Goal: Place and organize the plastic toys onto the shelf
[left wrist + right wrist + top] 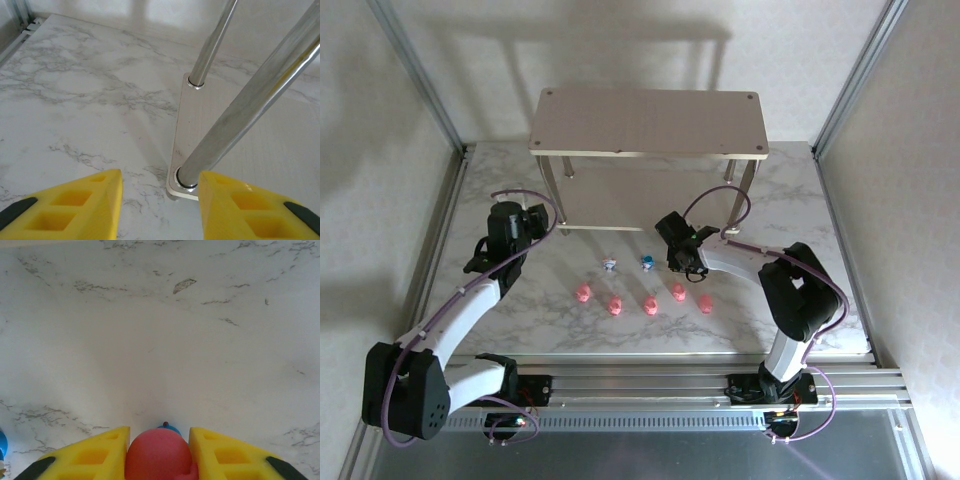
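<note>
— Red toy in your right claw: gripped, or only framed?

— Gripped, as I read it. My yellow fingers stand narrow against both its sides, low over the marble table. Whether it is off the marble I cannot tell. I took it by the flanks because it is round and tiny, and an off-centre squeeze could squirt it out.

— And the others?

— Five pink toys lie in a loose row on the table in front of the shelf, with a whitish one and a blue one just behind them, nearer the shelf. None is on the top board, so I judge the job barely begun.

— Why is your left claw parked by that leg?

— It hangs part-way open with nothing between the fingers, close to the shelf's near left leg and the corner of the lower board. I'd guess that keeps it out of the right arm's way and beside a free stretch of board for its own turn.
</note>
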